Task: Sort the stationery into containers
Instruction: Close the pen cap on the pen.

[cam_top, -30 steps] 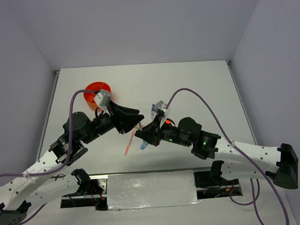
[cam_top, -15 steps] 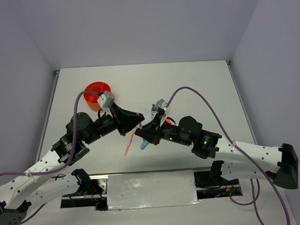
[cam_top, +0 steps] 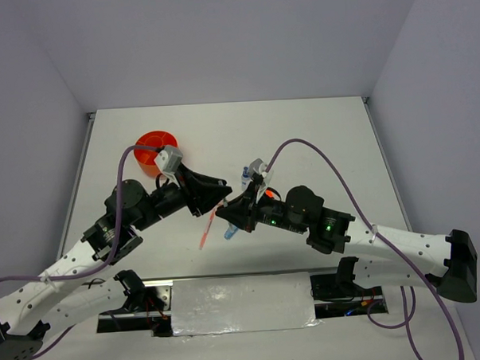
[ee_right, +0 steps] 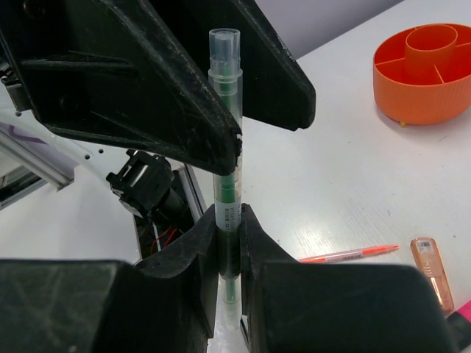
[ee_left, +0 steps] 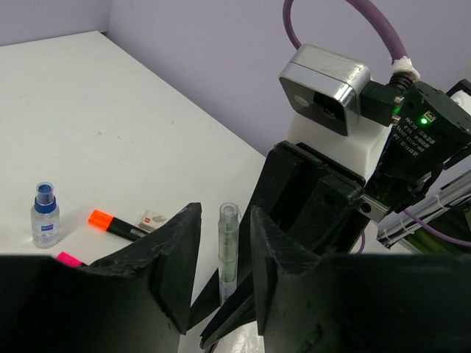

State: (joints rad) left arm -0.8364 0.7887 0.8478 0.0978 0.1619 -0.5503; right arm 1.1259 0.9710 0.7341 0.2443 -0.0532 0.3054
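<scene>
Here, clear green pen (ee_right: 225, 110) upright, clenched in right claw (ee_right: 229, 224), left claw (ee_left: 223, 220) parted around its top

The white table (cam_top: 318, 137) carries a round orange organiser cup (cam_top: 147, 144) at the upper left of the overhead view, with a thin orange pen (cam_top: 206, 233) lying near the centre. In the left wrist view a small blue-capped bottle (ee_left: 44, 215) stands at the left edge, and an orange-tipped highlighter (ee_left: 118, 224) lies just right of it.

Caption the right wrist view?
Right tool clamps a clear green-cored plastic pen upright between left tool's fingers, round orange plastic cup behind.
</scene>
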